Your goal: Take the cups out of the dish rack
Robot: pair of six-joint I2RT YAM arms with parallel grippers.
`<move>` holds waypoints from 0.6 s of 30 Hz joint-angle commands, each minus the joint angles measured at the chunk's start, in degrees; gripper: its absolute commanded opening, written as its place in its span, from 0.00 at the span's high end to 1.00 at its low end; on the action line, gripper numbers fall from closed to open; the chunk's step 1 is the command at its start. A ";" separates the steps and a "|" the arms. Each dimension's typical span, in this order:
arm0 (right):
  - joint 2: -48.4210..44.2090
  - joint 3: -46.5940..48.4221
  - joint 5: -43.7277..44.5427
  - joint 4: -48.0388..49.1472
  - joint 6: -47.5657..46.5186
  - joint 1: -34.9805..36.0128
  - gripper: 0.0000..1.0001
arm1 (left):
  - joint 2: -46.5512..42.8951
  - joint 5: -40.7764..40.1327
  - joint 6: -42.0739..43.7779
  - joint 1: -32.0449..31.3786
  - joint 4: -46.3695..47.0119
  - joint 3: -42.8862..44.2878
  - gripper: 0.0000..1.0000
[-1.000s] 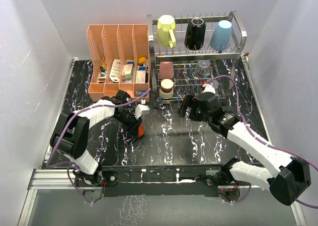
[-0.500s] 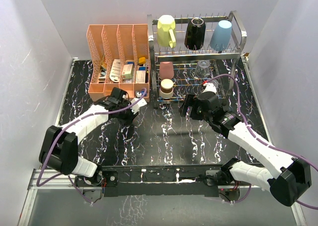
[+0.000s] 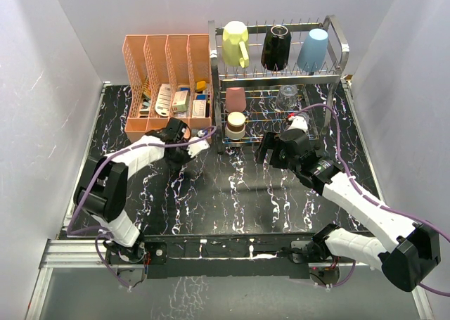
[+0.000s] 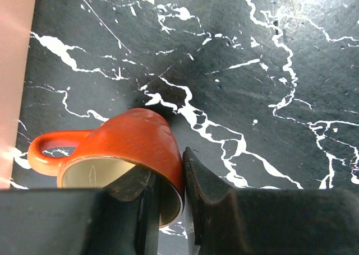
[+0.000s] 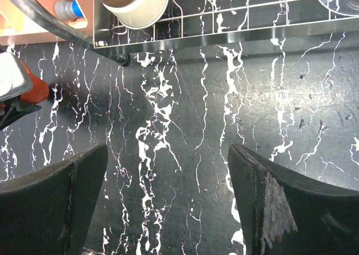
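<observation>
Now left tool [image 4: 168, 182], angled downward, pinches orange cup [image 4: 132, 140] rim.

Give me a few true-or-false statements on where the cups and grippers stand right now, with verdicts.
1. The left gripper is shut on the orange-red cup's rim. True.
2. The right gripper is shut. False: it is open and empty above the table.
3. The black mug sits between the pale yellow mug and the light blue tumbler on the dish rack's upper tier. True.
4. The pink tumbler stands on the table. False: it sits in the rack's lower tier.
</observation>
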 commanded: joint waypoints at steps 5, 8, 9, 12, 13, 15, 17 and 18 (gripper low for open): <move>-1.03 2.29 2.95 1.54 -0.89 -0.49 0.09 | 5.83 6.46 3.29 4.26 -9.98 10.87 0.82; -0.81 2.90 3.88 1.46 -1.50 -0.51 0.09 | 5.41 8.62 3.55 5.06 -10.59 13.01 0.63; -0.57 3.14 4.42 1.44 -1.72 -0.52 0.09 | 4.81 9.21 3.80 5.09 -10.68 13.31 0.58; 0.45 4.21 6.16 1.58 -2.76 -0.51 0.07 | 3.76 10.66 3.78 5.09 -12.78 15.44 0.46; 0.88 4.58 6.57 2.03 -3.47 -0.51 0.06 | 3.31 10.76 3.54 5.09 -13.51 16.10 0.44; 1.68 4.97 7.11 3.81 -5.20 -0.51 0.03 | 1.88 10.64 2.83 5.09 -14.04 16.73 0.40; 2.60 4.49 7.36 7.10 -7.58 -0.52 0.02 | -1.01 10.64 1.81 5.09 -13.95 16.73 0.36; 2.92 3.98 7.29 9.41 -9.18 -0.51 0.02 | -2.48 11.00 1.23 5.09 -13.84 16.57 0.33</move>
